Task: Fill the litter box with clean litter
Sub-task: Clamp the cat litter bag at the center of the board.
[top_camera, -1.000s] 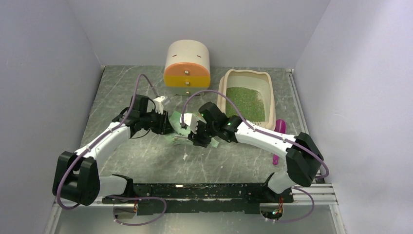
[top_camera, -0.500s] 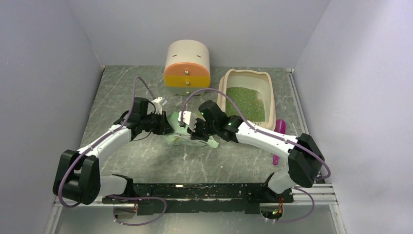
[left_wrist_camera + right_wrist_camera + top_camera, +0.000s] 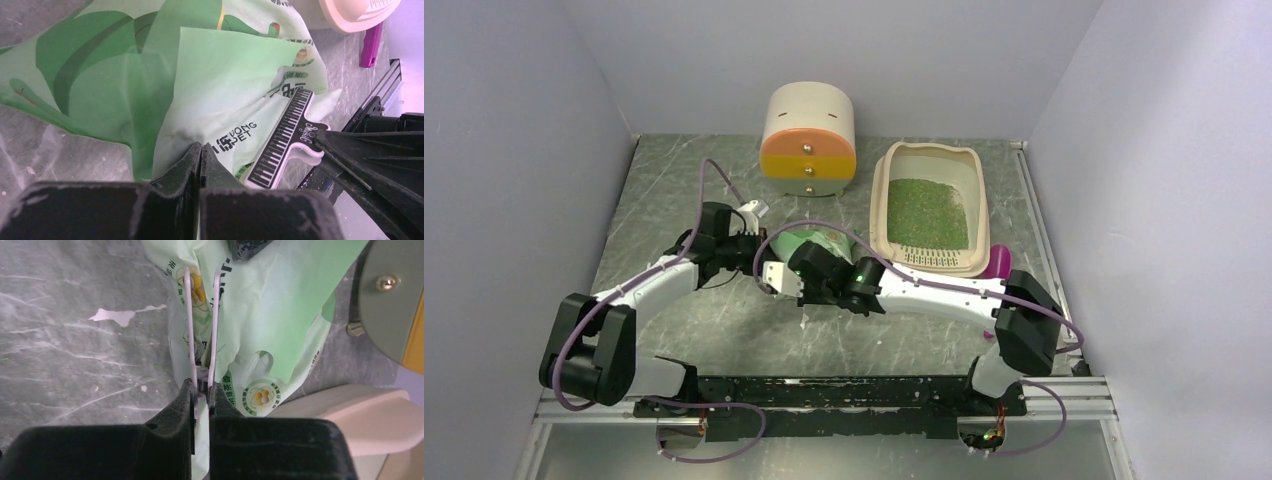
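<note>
The beige litter box (image 3: 882, 205) stands at the back right with clean litter (image 3: 924, 212) spread over its floor. A green printed bag (image 3: 812, 242) lies left of it, between my two grippers. My left gripper (image 3: 759, 252) is shut on the bag's (image 3: 220, 85) edge, jaws pressed together (image 3: 200, 150). A white clip with piano keys (image 3: 287, 135) sits on the bag's gathered end. My right gripper (image 3: 796, 262) is shut on that clip's (image 3: 202, 315) handles (image 3: 202, 385); the bag (image 3: 265, 310) hangs past it.
A round beige-and-orange drawer unit (image 3: 809, 140) stands behind the bag, its side (image 3: 395, 300) close to my right gripper. A magenta scoop (image 3: 999, 262) lies by the litter box's near end. Grey walls close in both sides of the table.
My right arm has swung left and nearer, and its jaws have closed on the clip. My left jaws have closed on the bag's edge. The bag has shifted toward the back.
</note>
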Tool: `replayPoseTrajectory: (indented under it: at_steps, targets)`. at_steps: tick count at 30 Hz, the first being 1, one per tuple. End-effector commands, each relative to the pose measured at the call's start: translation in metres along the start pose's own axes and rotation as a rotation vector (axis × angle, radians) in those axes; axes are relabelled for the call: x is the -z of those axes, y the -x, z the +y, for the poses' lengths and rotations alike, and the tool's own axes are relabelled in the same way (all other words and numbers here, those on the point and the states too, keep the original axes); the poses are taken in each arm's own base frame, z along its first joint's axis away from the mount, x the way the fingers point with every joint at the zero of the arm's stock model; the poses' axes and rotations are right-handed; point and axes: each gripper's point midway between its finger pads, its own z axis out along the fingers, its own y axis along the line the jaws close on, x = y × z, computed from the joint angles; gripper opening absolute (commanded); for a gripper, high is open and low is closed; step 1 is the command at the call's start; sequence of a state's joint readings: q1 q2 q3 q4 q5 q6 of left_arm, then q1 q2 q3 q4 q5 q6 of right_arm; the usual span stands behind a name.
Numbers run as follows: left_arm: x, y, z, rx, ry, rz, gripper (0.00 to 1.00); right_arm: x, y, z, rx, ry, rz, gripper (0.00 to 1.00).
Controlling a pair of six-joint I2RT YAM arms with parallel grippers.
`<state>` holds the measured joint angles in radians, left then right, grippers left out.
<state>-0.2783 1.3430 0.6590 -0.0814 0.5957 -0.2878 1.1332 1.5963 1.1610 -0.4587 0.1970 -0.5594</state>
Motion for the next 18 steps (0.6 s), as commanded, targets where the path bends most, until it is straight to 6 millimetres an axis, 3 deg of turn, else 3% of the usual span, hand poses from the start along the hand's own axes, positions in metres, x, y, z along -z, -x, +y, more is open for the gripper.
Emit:
replayPoseTrajectory:
  at_steps: [1, 3, 10, 11, 16, 18]
  targets:
    - [-0.003, 0.001, 0.01, -0.011, 0.018, 0.001, 0.05, 0.01, -0.051, -0.018, 0.056, -0.091, 0.261, 0.0]
    - [-0.004, 0.0, 0.01, -0.008, 0.011, 0.005, 0.05, 0.007, -0.053, -0.015, 0.055, -0.075, 0.273, 0.0]
    - [-0.005, 0.001, 0.009, -0.004, 0.003, 0.002, 0.05, -0.038, -0.033, 0.012, 0.101, -0.01, 0.249, 0.02]
    - [-0.004, 0.001, 0.009, -0.003, 0.007, 0.002, 0.05, -0.041, -0.028, 0.012, 0.105, -0.015, 0.242, 0.06]
    - [-0.003, 0.001, 0.01, -0.004, 0.008, 0.001, 0.05, -0.045, -0.027, 0.015, 0.134, -0.001, 0.248, 0.11]
    - [-0.003, 0.002, 0.01, -0.003, 0.008, -0.001, 0.05, -0.04, -0.027, 0.014, 0.126, -0.003, 0.244, 0.22]
